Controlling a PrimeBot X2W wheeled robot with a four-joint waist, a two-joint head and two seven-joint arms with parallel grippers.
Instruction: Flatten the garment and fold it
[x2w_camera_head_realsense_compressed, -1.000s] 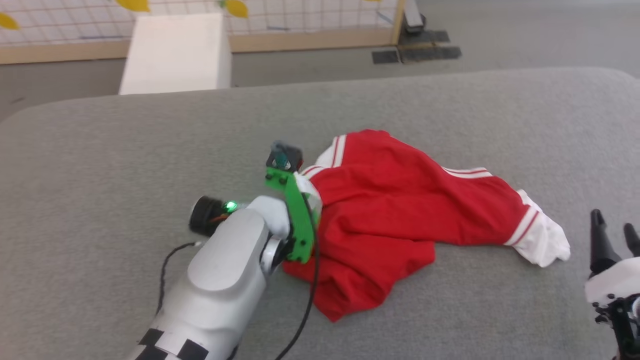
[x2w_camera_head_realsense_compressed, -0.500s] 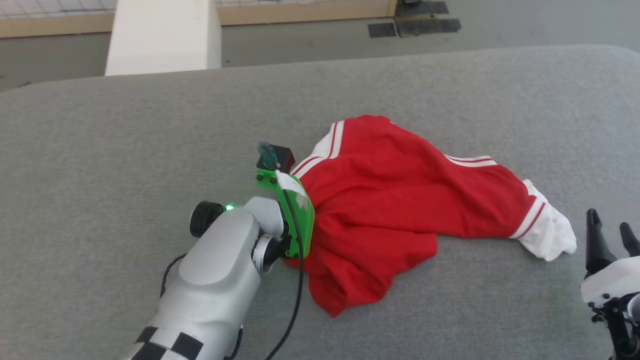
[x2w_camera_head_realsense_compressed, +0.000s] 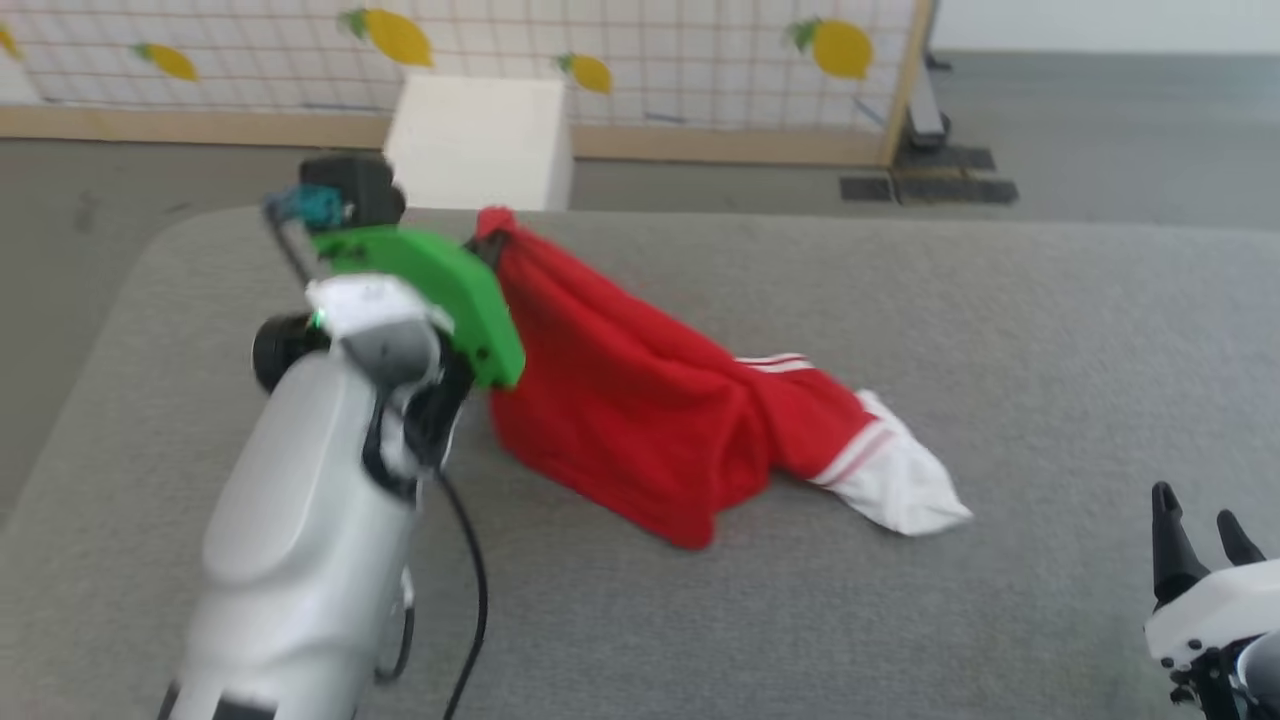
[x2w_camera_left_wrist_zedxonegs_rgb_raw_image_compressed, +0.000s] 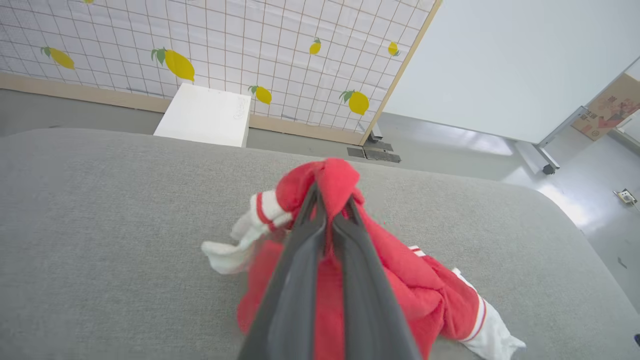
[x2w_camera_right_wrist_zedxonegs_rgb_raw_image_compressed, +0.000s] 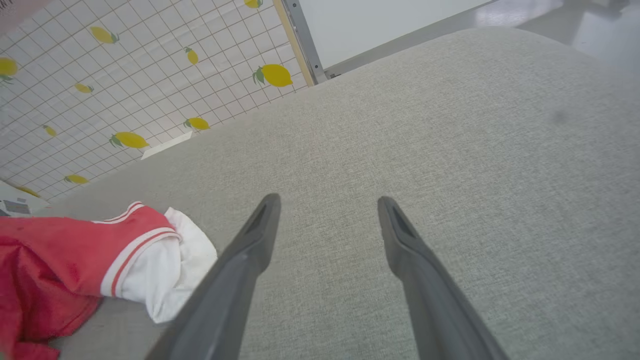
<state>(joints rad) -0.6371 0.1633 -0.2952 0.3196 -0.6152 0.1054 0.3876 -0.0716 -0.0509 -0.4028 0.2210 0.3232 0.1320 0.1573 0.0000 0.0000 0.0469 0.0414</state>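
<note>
1. At the left gripper (x2w_camera_left_wrist_zedxonegs_rgb_raw_image_compressed: 332, 199), the two dark fingers are pressed together on a bunched red fold of the garment (x2w_camera_head_realsense_compressed: 620, 420), holding it up off the surface.
2. From that pinch the shirt hangs in a slanted drape down to the grey padded surface (x2w_camera_head_realsense_compressed: 950, 300), where its lower red bulk and one white sleeve (x2w_camera_head_realsense_compressed: 905, 495) lie crumpled.
3. At the lower right, the right gripper (x2w_camera_right_wrist_zedxonegs_rgb_raw_image_compressed: 328, 200) hovers with fingers spread and empty, near that sleeve but not touching it.
4. Risk: the pinch takes a thick wad, not a clean hem, so layers may slip out, or the shirt may come up twisted instead of opening flat.
5. Risk: the left arm's black cable (x2w_camera_head_realsense_compressed: 470, 580) hangs close to the cloth and could snag it.
6. Room: the padding lies bare to the right and toward the robot, which looks ample for spreading. Its rounded far edge sits just behind the raised gripper, with a white box (x2w_camera_head_realsense_compressed: 480, 140) and a lemon-print screen (x2w_camera_head_realsense_compressed: 650, 50) beyond. Pulling farther that way could drag cloth over the edge.
</note>
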